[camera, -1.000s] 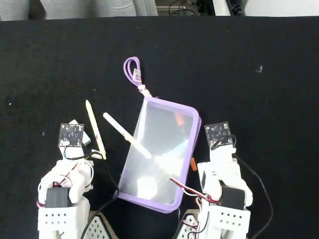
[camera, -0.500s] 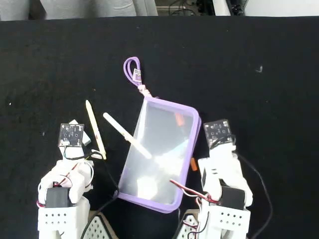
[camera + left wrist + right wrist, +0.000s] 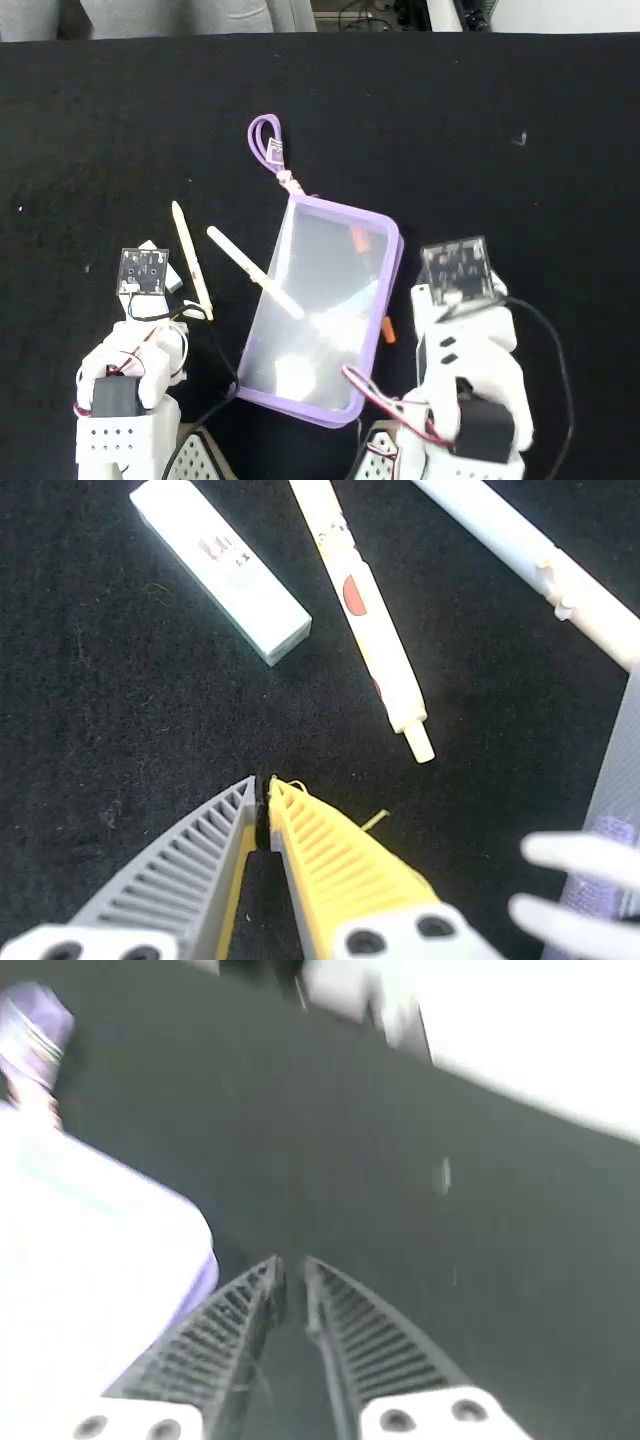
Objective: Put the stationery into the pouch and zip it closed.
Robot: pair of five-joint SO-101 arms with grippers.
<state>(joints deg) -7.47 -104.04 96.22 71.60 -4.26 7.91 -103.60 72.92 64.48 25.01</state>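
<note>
The clear pouch [image 3: 320,310] with purple trim lies flat in the middle, its purple loop [image 3: 265,140] at the far end. A white pen [image 3: 255,272] rests half on the pouch's left edge. A cream pen [image 3: 190,258] lies just left of it. In the left wrist view my left gripper [image 3: 262,785] is shut and empty on the cloth, short of the cream pen [image 3: 365,630] and a white eraser [image 3: 220,570]. My right gripper [image 3: 290,1265] hangs above the cloth beside the pouch's corner [image 3: 90,1260], fingers almost together with nothing between them.
Black cloth covers the table. A small orange piece [image 3: 387,330] lies by the pouch's right edge, close to the right arm [image 3: 458,272]. Another orange piece [image 3: 358,240] shows through the pouch. The left arm [image 3: 143,270] sits at the near left.
The right arm has lifted and swung a little to the right, away from the pouch's edge. The left arm, pens and pouch have not moved.
</note>
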